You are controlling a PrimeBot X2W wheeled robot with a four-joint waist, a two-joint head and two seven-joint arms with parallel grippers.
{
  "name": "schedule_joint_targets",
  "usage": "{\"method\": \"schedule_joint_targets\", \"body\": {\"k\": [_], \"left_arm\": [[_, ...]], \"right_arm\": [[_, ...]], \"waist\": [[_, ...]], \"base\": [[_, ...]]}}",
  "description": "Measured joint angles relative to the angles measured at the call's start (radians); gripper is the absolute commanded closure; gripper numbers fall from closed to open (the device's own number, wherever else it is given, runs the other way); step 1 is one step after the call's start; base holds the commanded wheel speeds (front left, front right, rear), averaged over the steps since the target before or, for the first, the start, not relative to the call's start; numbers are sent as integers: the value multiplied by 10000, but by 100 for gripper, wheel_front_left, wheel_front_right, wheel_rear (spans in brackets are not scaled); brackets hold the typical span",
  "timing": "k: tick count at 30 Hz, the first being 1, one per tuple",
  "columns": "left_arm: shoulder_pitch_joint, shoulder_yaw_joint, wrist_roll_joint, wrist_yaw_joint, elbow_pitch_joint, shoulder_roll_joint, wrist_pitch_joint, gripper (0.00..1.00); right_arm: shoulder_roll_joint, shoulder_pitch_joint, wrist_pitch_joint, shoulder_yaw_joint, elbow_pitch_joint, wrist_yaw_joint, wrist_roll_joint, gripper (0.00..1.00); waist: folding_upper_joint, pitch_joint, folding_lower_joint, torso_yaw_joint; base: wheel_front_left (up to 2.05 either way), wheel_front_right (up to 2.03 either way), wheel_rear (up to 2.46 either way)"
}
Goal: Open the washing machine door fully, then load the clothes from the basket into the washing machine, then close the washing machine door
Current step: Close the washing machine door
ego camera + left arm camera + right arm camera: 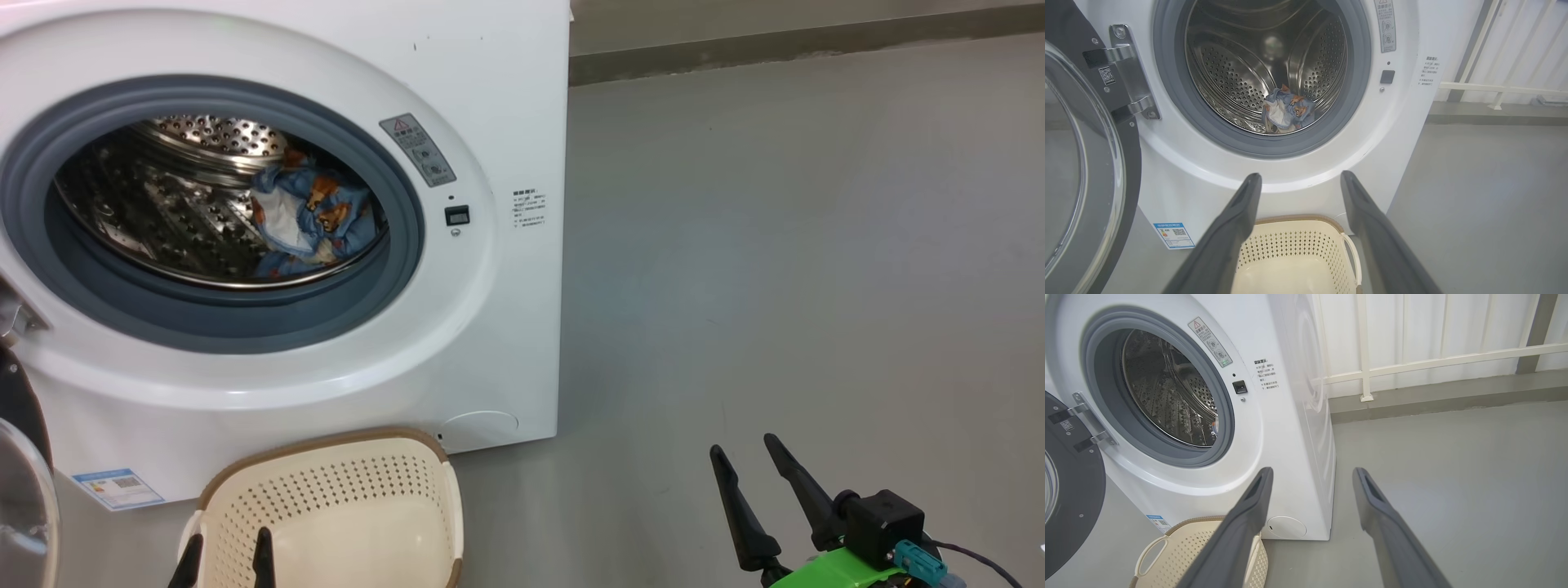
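The washing machine (pixel 506 82) bears a blue label sticker (pixel 117 488) (print unreadable).

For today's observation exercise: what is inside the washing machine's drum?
The clothes, a bunched blue bundle with orange prints, lie in the washing machine. Anything beneath them is covered.

A white front-loading washing machine (pixel 506 98) stands on a grey floor (pixel 775 286). Its round door (pixel 1086 163), black-framed with a clear glass bowl, is swung wide open on a metal hinge at the left of the opening. Light-blue clothes (pixel 310 212) with orange animal faces and white patches lie bunched low in the perforated steel drum (pixel 163 220), toward its right. A cream perforated basket (pixel 343 490) with a brown rim sits empty on the floor, just in front of the machine.
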Motion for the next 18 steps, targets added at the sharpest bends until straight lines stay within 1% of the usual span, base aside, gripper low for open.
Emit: {"method": "schedule_joint_targets", "body": {"k": [5, 7, 9, 13, 18], "left_arm": [[-7, 12, 35, -2, 2, 0, 0, 0], [-10, 10, 38, -2, 2, 0, 0, 0], [-14, -21, 38, -121, -2, 2, 0, 0], [-18, -25, 42, -128, -82, 0, 0, 0], [-18, -35, 44, -128, -92, 0, 0, 0]], "right_arm": [[8, 0, 0, 4, 6, 0, 0, 0], [12, 0, 0, 0, 8, 0, 0, 0], [13, 0, 0, -13, 8, 0, 0, 0], [17, 14, 0, -33, 13, 0, 0, 0], [19, 16, 0, -96, 17, 0, -12, 0]], "waist": [[0, -6, 0, -36], [0, -4, 0, -47], [0, -5, 0, -38], [0, -28, 0, -3], [0, -57, 0, 24]], "base": [[-119, 119, 0], [-166, 166, 0], [-188, 188, 0], [-156, 156, 0], [-95, 95, 0]]}}
